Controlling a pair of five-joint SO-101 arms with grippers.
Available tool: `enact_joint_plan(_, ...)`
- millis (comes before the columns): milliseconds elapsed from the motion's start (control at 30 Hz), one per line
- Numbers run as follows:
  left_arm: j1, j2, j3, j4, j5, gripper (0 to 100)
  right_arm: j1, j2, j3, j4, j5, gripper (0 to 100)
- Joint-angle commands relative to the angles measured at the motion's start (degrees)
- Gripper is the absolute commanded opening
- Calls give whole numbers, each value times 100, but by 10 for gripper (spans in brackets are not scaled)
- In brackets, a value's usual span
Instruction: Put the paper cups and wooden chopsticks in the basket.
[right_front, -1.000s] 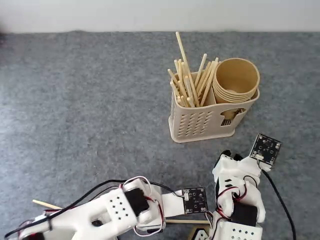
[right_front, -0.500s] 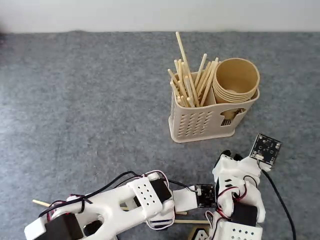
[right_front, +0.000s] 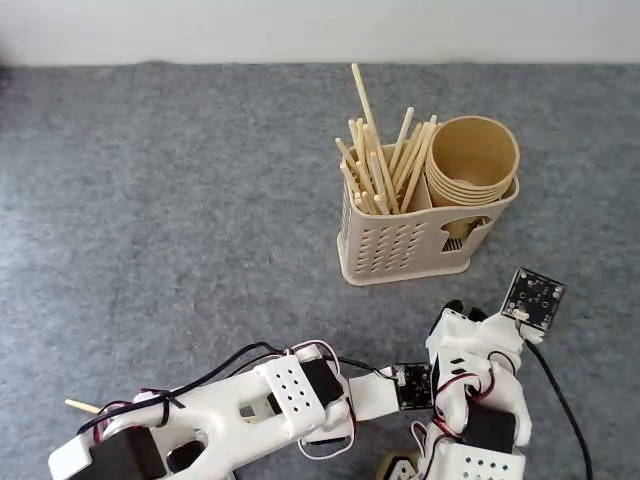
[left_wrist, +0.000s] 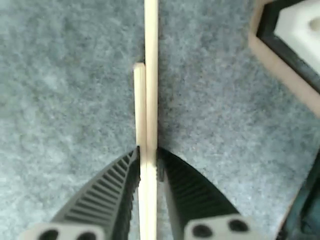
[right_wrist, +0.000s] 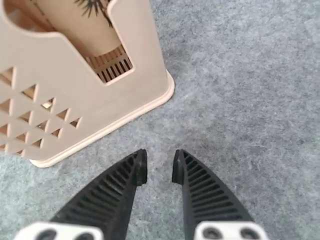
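From above, the left arm (right_front: 250, 415) hides most of the pair of chopsticks (left_wrist: 150, 100), and one stick end (right_front: 78, 405) pokes out over the grey desk (right_front: 180, 200). Close up, we see the left fingers (left_wrist: 110, 195) pinched tight on both sticks, which lie side by side and run past the picture's edge. The right fingers (right_wrist: 115, 195) stand a narrow gap apart with nothing between them, just beside a corner of the basket (right_front: 400, 250), which holds stacked paper cups (right_front: 472, 155) in one compartment and a bundle of sticks (right_front: 380, 170) in the other.
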Motion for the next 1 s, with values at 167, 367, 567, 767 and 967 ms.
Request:
enact_joint_plan(167,-440,-26,-303,-299,70,13,-40,-75,-35,-92,70,101)
enact_joint_plan(367,-1459,-26,-1121,62,0,13,-40,-75,-35,-92,70,101)
enact_joint_plan(567,-1609,-26,-2018,633,-290,13,-40,-75,-35,-92,70,101)
enact_joint_plan(767,-1609,18,-1921,695,-290,13,-40,-75,-35,-84,70,101)
enact_joint_plan(967,-1407,18,-1244,343,-264,14,-75,-75,-97,-119,62,103)
